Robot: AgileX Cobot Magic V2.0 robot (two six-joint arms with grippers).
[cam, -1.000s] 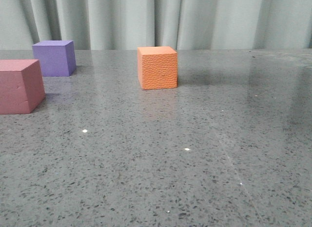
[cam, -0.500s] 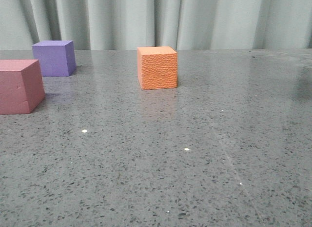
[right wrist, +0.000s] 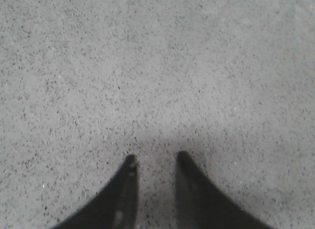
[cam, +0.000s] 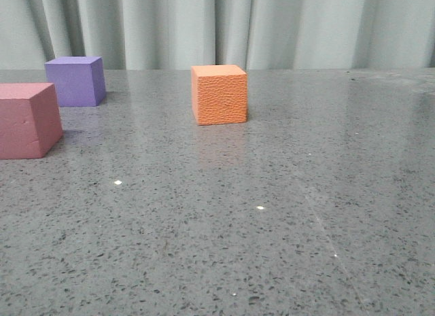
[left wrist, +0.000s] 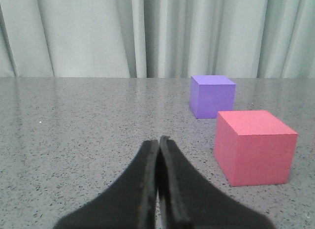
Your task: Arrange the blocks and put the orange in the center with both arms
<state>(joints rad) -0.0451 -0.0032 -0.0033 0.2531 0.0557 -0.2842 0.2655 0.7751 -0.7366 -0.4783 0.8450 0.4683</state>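
Note:
The orange cube (cam: 219,94), with a pebbled surface, stands alone at the middle back of the table. The purple cube (cam: 76,80) stands at the back left and the pinkish-red cube (cam: 27,119) in front of it at the left edge. Both also show in the left wrist view, purple (left wrist: 211,95) and pinkish-red (left wrist: 253,147). My left gripper (left wrist: 158,140) is shut and empty, low over the table, apart from the pinkish-red cube. My right gripper (right wrist: 156,159) is open and empty over bare table. Neither gripper shows in the front view.
The table is grey speckled stone (cam: 272,214). A pale green curtain (cam: 224,27) hangs behind the table's back edge.
A dark reflection at the right edge of the table in the front view has faded away. The three cubes have not moved.

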